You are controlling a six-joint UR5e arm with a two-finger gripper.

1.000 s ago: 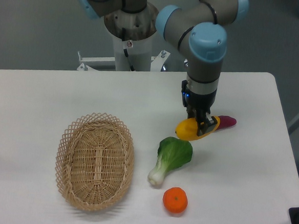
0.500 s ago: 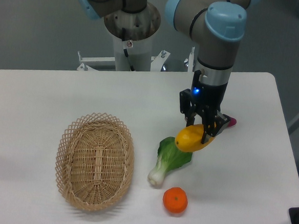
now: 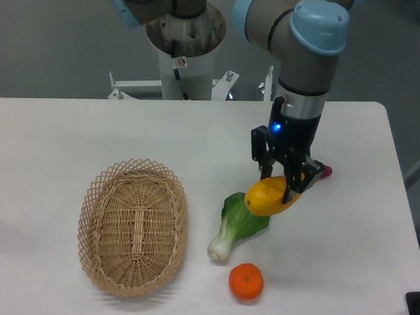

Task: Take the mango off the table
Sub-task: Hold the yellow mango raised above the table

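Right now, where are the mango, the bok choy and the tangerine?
mango (image 3: pixel 264 196): fixed camera, yellow rounded end, held in the gripper (image 3: pixel 284 186).
bok choy (image 3: pixel 240 219): fixed camera, green leaf.
tangerine (image 3: pixel 246 282): fixed camera, centre of fruit.

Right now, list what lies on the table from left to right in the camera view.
Wicker basket → bok choy → tangerine → mango, held in the tool → purple piece, mostly hidden behind the tool.
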